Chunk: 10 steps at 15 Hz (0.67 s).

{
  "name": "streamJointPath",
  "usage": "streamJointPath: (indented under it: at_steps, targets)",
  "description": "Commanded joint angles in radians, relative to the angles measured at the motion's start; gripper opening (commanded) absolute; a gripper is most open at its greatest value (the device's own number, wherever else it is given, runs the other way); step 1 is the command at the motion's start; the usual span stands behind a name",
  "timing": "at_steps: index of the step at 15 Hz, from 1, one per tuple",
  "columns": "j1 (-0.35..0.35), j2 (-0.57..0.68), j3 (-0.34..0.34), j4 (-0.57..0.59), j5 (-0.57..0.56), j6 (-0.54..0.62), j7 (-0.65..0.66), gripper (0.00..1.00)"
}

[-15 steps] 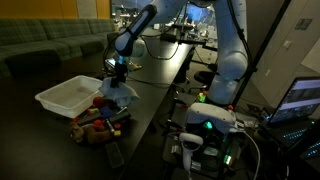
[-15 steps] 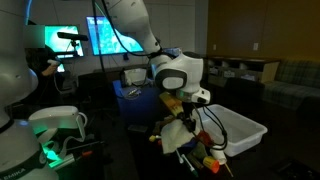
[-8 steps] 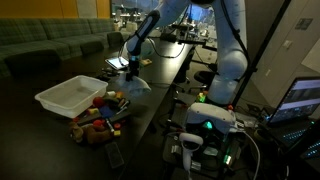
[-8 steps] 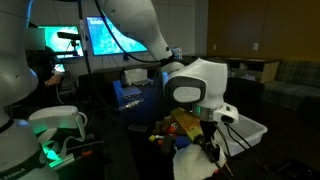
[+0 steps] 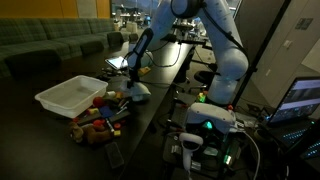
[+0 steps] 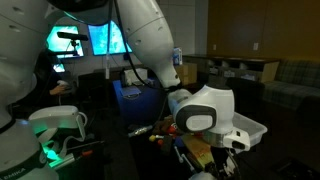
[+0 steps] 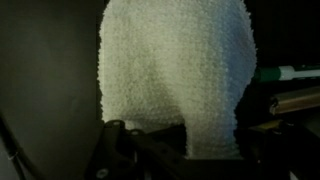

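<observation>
Gripping a fold of the white nubbly terry cloth (image 7: 175,70), the black two-finger gripper (image 7: 178,142) had its jaws pinched shut on the fabric. The rest of the cloth filled most of the wrist view.

In an exterior view the gripper (image 5: 133,80) hung low over the dark tabletop (image 5: 165,85). The cloth (image 5: 138,93) was bunched beneath it, and whether its lower edge touched the surface could not be told. The cloth was to the right of the white rectangular plastic bin (image 5: 68,96) and just beyond the heap of small colourful toys (image 5: 98,122), which lay nearer the camera.

Only a small part of the fabric seemed to be caught between the fingers, so handling it well probably called for a firm, steady pinch rather than any easing of the jaws. A limp cloth swings and drags. Slow, level travel would likely suit it best, with enough height for the hanging hem to pass clear of the toys and the bin's rim, where the loops of the towelling could snag.
</observation>
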Motion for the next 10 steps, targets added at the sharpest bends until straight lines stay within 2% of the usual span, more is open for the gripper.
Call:
streamJointPath:
  at_steps: [1,5,10]
  targets:
    - [0.081,0.12,-0.067,0.083,-0.067,0.037,0.108,0.12]
    - [0.132,0.204,-0.085,0.118,-0.09,0.027,0.168,0.12]
    - [0.147,0.185,-0.014,0.081,-0.075,0.013,0.141,0.12]
